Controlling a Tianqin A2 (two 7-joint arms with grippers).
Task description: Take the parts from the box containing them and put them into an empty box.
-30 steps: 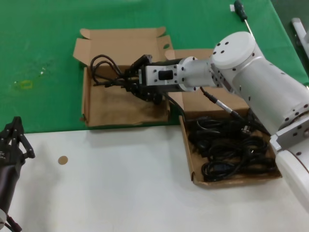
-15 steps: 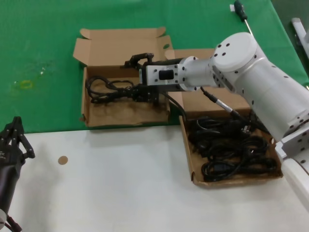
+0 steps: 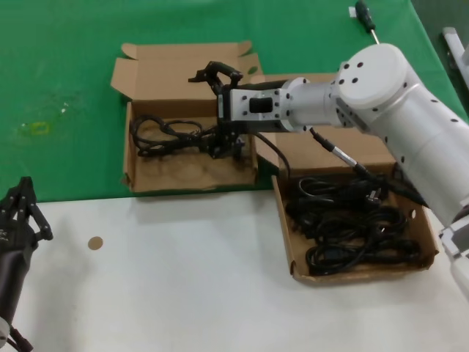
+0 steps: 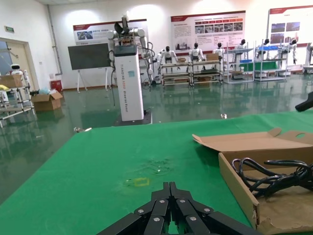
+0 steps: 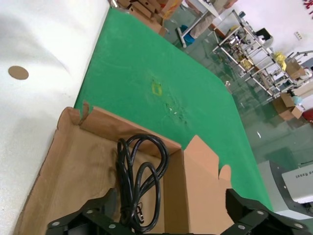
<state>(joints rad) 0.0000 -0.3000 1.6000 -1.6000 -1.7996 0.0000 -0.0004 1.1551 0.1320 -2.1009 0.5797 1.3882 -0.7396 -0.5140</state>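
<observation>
Now two brown boxes sit side by side, one on the green cloth and the other mostly on the white table. The smaller box [image 3: 157, 174] is on the robot's left, with its lid flipped back. One black cable [image 3: 165, 135] lies flat inside it, loosely coiled, near the back wall. The wrist camera on the right arm shows the same cable [image 5: 139, 176] resting on the cardboard floor.

The right gripper [image 3: 218, 110] hangs over that smaller box, just beside the cable's plug end. Its fingers are spread wide, one up high and one down low, and they hold nothing.

The larger box [image 3: 287, 238] stands close on the robot's right. A heap of black cables [image 3: 352, 224] fills it. They are tangled together, so I cannot count them.

The left gripper [image 3: 22, 213] waits low over the white table [image 3: 183, 271], well apart from both boxes. Its fingers [image 4: 168, 205] are pressed together, with nothing in them.

One small brown disc [image 3: 95, 243] lies on the white table. One screwdriver [image 3: 365, 16] lies far back on the green cloth.
</observation>
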